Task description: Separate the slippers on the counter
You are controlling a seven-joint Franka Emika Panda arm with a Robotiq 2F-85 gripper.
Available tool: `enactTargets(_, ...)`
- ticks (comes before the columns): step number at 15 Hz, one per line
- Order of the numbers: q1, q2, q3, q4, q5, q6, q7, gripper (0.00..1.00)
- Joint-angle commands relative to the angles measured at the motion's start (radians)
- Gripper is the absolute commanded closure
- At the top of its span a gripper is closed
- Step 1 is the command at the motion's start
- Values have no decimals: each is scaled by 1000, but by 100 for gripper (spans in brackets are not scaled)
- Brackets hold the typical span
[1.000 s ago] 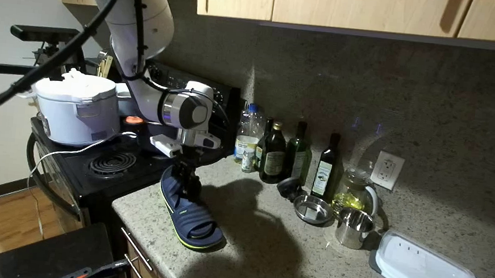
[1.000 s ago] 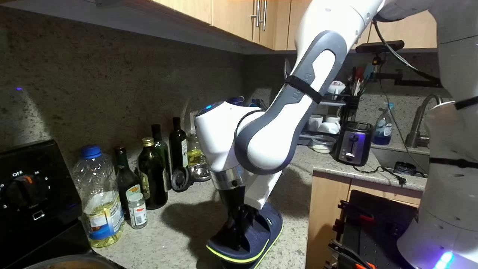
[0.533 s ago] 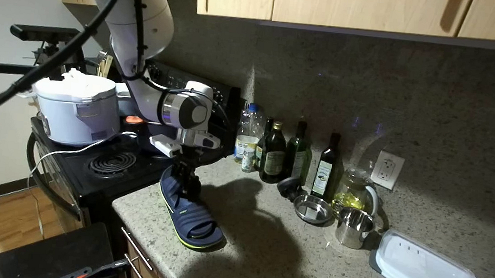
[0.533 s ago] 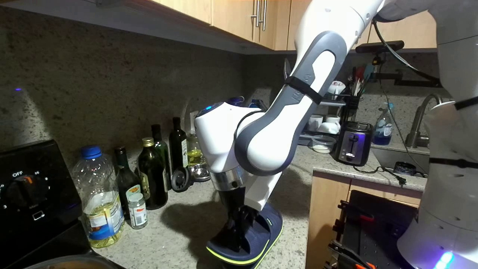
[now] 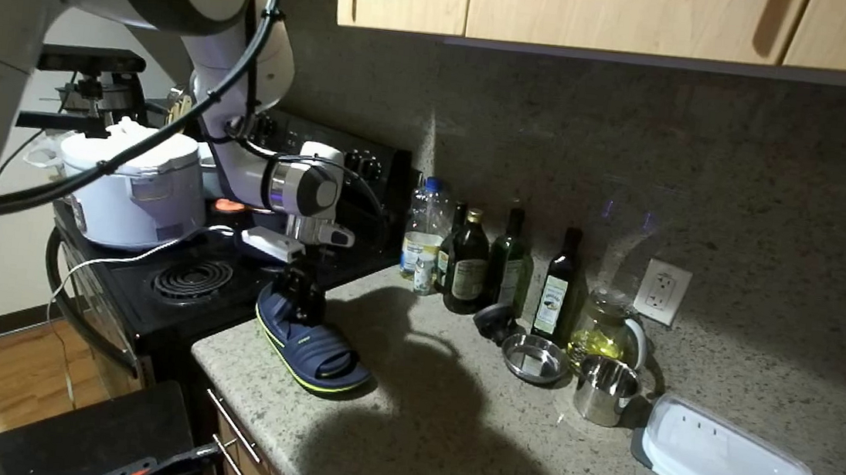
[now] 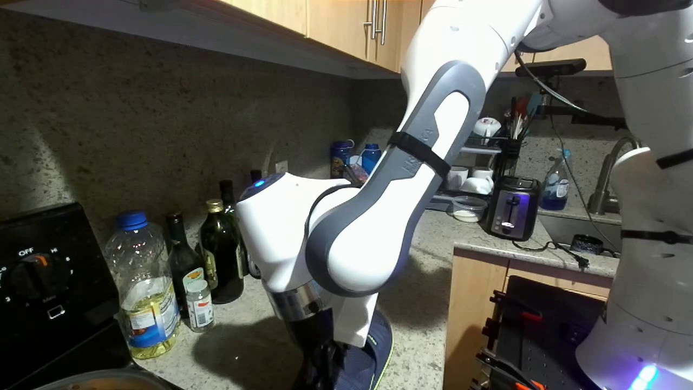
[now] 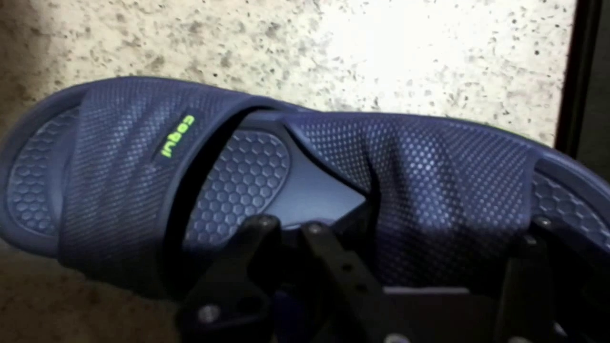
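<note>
The two navy slippers lie overlapped on the speckled counter [image 5: 433, 456], soles stacked, toes pointing opposite ways. In the wrist view one slipper [image 7: 119, 157] with a lime "coqui" mark is at the left, the other slipper [image 7: 429, 157] at the right. My gripper [image 7: 438, 228] has a finger at each side of the right slipper's strap, which is buckled at one finger, so it looks gripped. In the exterior views my gripper [image 5: 304, 307] reaches down into the stove-side slipper [image 5: 272, 312]. In an exterior view the arm and lower edge hide most of the slippers [image 6: 357, 368].
The black stove [image 5: 193, 285] with a white cooker [image 5: 133, 186] borders the counter by the slippers. Oil bottles [image 5: 469, 265] line the wall. A steel cup [image 5: 604, 391], steel bowl [image 5: 533, 358] and white-lidded container [image 5: 734, 469] stand further along.
During the last half second the gripper and both overlapped slippers have moved together toward the stove. Before that almost nothing moved.
</note>
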Motion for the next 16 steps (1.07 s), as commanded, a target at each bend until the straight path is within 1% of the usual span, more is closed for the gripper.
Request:
enactTargets(1,29,52,22,119,25,-53,-63,100)
enactTargets(6,45,63,34,184,35,-55,-109,100)
enactTargets(12,42,43,65,193,73,-26,-160,100)
enactTargets(16,48,9,80,171,94,-16,-159,100)
